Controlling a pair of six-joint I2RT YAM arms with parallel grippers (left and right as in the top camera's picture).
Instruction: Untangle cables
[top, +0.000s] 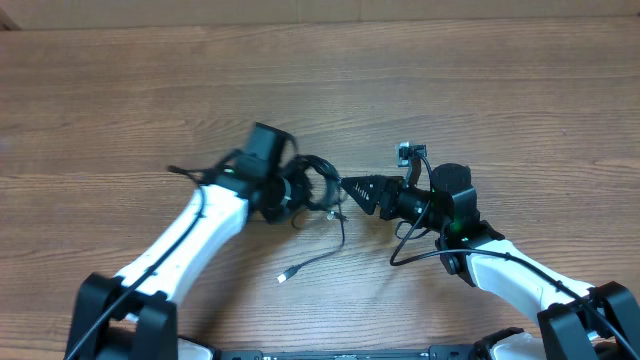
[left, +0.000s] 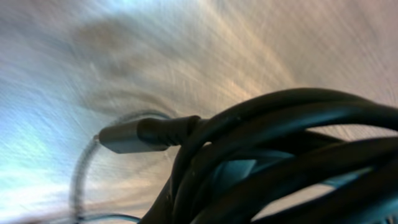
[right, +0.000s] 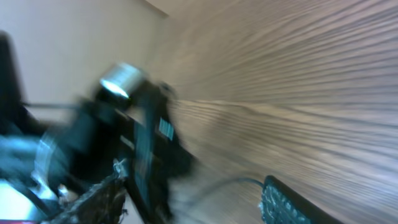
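Note:
The cables (top: 318, 180) lie as a black coiled bundle at the table's middle. My left gripper (top: 295, 192) is at the bundle's left side and seems shut on it. In the left wrist view the thick loops (left: 280, 155) fill the lower right, with a silver plug end (left: 124, 137) sticking out left; the fingers are hidden. One strand trails down to a silver plug (top: 283, 277). My right gripper (top: 345, 188) points left at the bundle's right side. Its fingers (right: 189, 202) are apart, with a thin cord (right: 239, 182) between them, not gripped.
Wooden table (top: 480, 90). The left arm's own black cable loops out left of the arm. The right arm's own black cable (top: 403, 250) loops beside its wrist. The left arm's gripper body (right: 124, 124) fills the left of the blurred right wrist view.

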